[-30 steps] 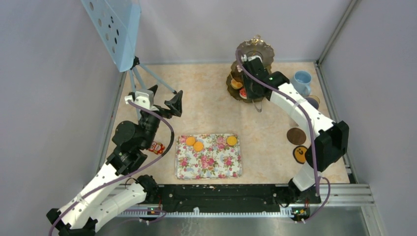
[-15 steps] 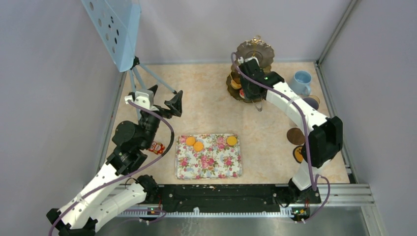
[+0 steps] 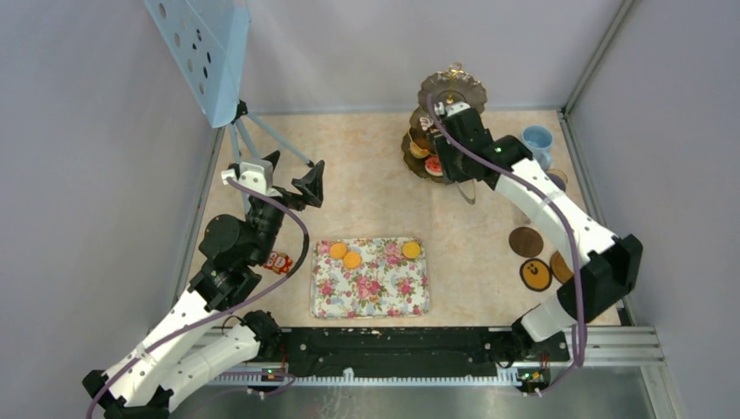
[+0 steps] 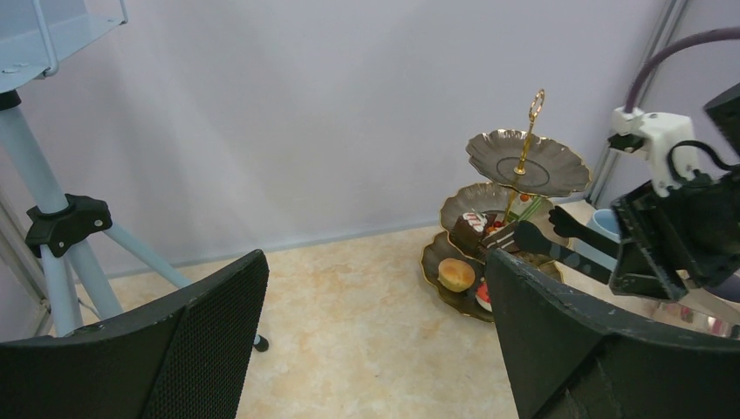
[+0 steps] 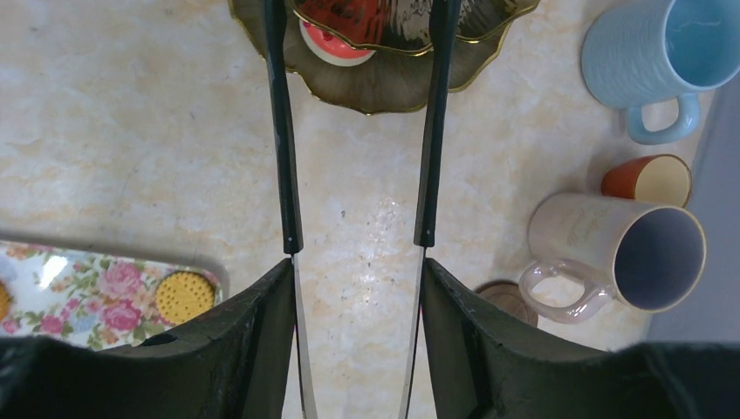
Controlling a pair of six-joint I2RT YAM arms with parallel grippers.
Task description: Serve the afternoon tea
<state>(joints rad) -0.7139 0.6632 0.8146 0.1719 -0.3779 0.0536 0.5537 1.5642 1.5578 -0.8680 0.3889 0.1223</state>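
Observation:
The dark scalloped three-tier stand (image 3: pixel 451 87) with its gold handle stands at the back of the table. A chocolate cake slice (image 4: pixel 471 231) lies on its middle tier, and an orange bun (image 4: pixel 456 274) and a red-and-white piece (image 5: pixel 336 44) on the bottom tier (image 5: pixel 384 83). My right gripper (image 3: pixel 452 157) (image 5: pixel 356 266) is shut on the black tongs (image 5: pixel 284 131), whose arms stand spread with their tips (image 4: pixel 532 237) at the middle tier. Three orange rounds (image 3: pixel 352 259) lie on the floral tray (image 3: pixel 370 288). My left gripper (image 3: pixel 292 179) (image 4: pixel 375 340) hangs open and empty, far left of the stand.
A light-blue cup (image 5: pixel 654 61), a small orange-brown cup (image 5: pixel 647 179) and a pale-grey cup (image 5: pixel 628 253) stand right of the stand. Round coasters (image 3: pixel 525 242) lie at the right edge. A small red toy (image 3: pixel 278 262) lies left of the tray. Tripod legs (image 3: pixel 253 140) stand back left.
The tongs' arms have spread wider in my right gripper. The right wrist shifted slightly right and its elbow swung out to the right. The left arm has not moved.

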